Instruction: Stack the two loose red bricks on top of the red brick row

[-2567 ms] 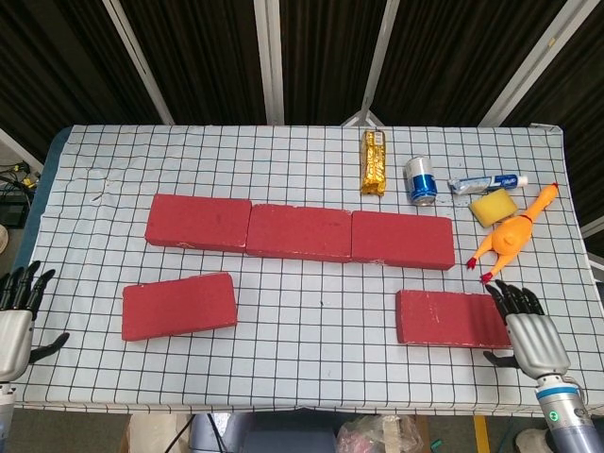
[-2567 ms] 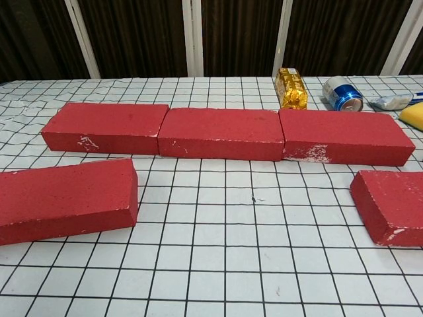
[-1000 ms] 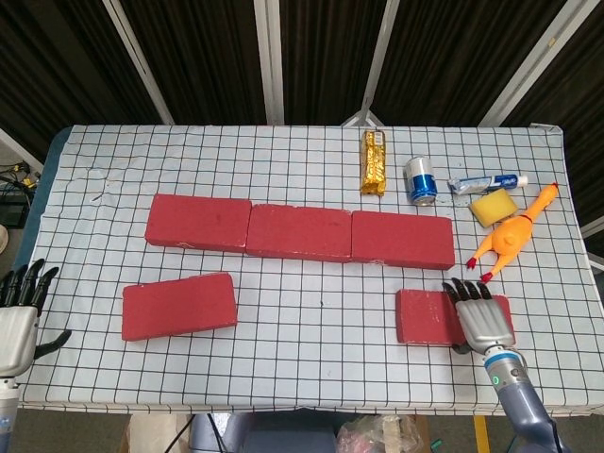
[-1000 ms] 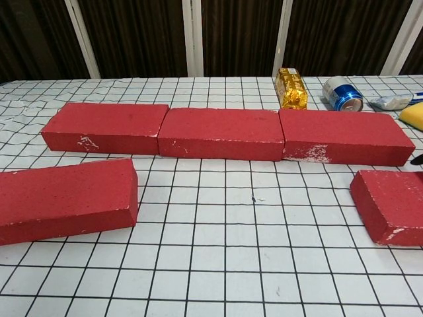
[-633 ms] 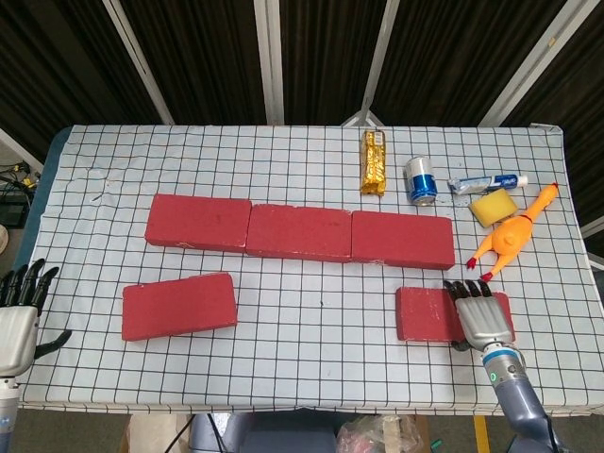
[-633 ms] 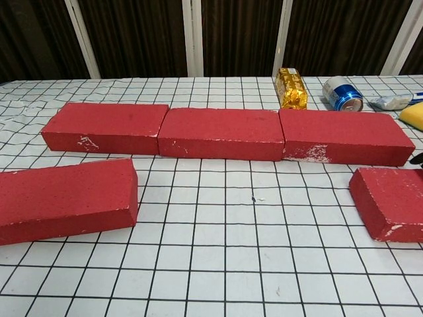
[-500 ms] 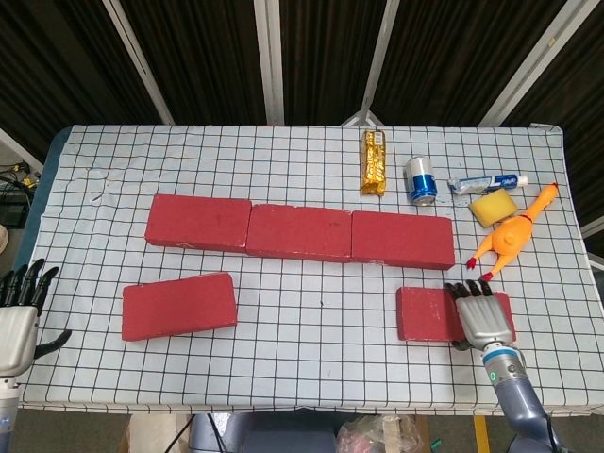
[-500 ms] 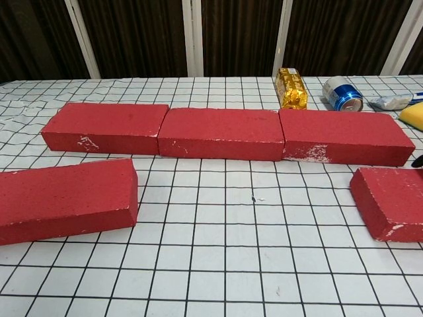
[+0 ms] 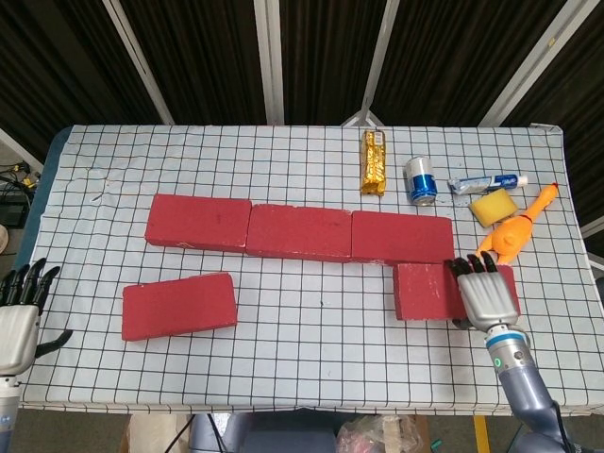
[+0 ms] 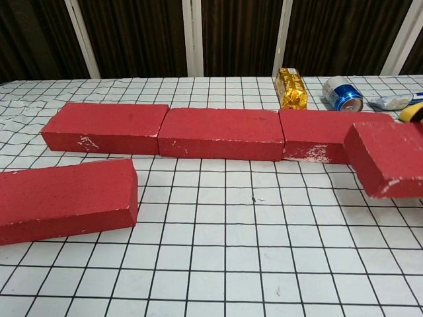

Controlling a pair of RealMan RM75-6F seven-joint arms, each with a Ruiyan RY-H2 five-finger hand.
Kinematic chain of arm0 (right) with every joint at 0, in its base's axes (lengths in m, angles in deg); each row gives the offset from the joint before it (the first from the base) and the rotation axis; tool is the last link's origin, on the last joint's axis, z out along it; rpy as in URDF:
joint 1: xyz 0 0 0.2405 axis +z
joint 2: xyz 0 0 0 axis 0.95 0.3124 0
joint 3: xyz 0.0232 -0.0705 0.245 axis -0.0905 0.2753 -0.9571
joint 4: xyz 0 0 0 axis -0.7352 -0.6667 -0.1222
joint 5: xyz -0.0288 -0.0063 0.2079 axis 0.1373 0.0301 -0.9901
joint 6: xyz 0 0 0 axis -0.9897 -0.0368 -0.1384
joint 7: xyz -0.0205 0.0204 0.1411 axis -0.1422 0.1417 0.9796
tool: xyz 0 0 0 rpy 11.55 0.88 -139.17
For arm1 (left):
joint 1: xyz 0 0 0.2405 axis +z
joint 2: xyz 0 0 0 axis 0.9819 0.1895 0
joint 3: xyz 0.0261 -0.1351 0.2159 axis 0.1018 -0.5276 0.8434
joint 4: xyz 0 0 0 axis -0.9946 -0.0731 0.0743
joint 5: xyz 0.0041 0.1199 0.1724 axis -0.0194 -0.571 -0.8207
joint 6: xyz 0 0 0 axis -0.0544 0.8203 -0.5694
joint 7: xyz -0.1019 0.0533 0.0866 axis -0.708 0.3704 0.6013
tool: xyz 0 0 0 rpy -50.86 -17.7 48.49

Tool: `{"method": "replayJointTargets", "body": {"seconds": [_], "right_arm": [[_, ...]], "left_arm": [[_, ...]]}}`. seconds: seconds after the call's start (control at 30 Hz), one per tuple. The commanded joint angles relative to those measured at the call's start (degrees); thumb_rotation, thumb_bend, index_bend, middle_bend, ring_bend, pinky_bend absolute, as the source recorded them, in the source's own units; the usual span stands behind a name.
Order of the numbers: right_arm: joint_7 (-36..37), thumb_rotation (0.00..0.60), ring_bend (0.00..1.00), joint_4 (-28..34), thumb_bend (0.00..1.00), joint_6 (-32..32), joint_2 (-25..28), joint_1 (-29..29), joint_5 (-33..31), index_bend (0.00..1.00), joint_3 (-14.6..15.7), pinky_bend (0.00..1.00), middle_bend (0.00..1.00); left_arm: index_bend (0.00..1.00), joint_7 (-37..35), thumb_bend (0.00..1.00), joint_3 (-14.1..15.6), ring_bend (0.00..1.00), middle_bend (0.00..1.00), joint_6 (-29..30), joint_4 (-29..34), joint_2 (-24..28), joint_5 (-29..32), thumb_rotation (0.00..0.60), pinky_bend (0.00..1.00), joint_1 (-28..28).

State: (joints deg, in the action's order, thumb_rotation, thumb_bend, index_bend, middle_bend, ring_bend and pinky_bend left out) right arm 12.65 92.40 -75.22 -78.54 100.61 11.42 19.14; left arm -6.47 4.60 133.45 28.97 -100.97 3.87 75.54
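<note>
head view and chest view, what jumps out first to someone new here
The row of three red bricks across the table's middle. At near right, the right hand grips a loose red brick, lifted in front of the row's right end. Another loose brick lies at near left.

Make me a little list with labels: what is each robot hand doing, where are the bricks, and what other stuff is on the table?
right hand: grips the right loose brick, lifted off the table
left hand: holds nothing, fingers apart, at the table's near left edge
left loose brick: flat on the table, in front of the row
brick row: three red bricks end to end
behind the row: gold pack, can, tube, yellow sponge, orange rubber chicken
</note>
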Motion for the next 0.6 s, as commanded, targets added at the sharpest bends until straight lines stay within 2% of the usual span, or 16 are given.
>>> {"method": "replayJointTargets", "body": {"seconds": [0.03,0.13,0.37,0.47,0.6], "right_arm": [[-0.97,0.600,0.11,3.89,0.16,1.46,3.74,3.97,-4.61,0.28,-4.10,0.00,0.23],[-3.38,0.600,0.11,5.27,0.16,3.90,5.02,8.74,-10.75,0.28,-7.01,0.00,0.23],[-12.15,0.600,0.12,1.12,0.16,4.85,-1.74,22.80,-30.45,0.28,-11.15,0.00,0.23],[-14.09,0.600,0.12,-2.34,0.16,5.33,-5.37,28.01,-37.62,0.28,-12.15,0.00,0.23],[-18.14,0.600,0.12,-7.63,0.16,5.16,-10.36,34.19,-44.52,0.28,-11.78,0.00,0.23]], "left_arm": [[0.12,0.04,0.00,-0.05,0.00,0.00,-0.05,-0.05,-0.04,0.10,0.600,0.05,-0.05],[0.12,0.00,0.00,-0.23,0.00,0.00,-0.02,-0.10,-0.07,0.41,0.600,0.05,-0.08],[0.12,0.33,0.00,-0.40,0.00,0.00,-0.41,-0.40,-0.32,1.04,0.600,0.05,-0.29],[0.12,0.51,0.00,-0.52,0.00,0.00,-0.39,-0.56,-0.47,1.23,0.600,0.05,-0.36],[0.12,0.82,0.00,-0.66,0.00,0.00,-0.51,-0.78,-0.67,1.64,0.600,0.05,-0.46]]}}
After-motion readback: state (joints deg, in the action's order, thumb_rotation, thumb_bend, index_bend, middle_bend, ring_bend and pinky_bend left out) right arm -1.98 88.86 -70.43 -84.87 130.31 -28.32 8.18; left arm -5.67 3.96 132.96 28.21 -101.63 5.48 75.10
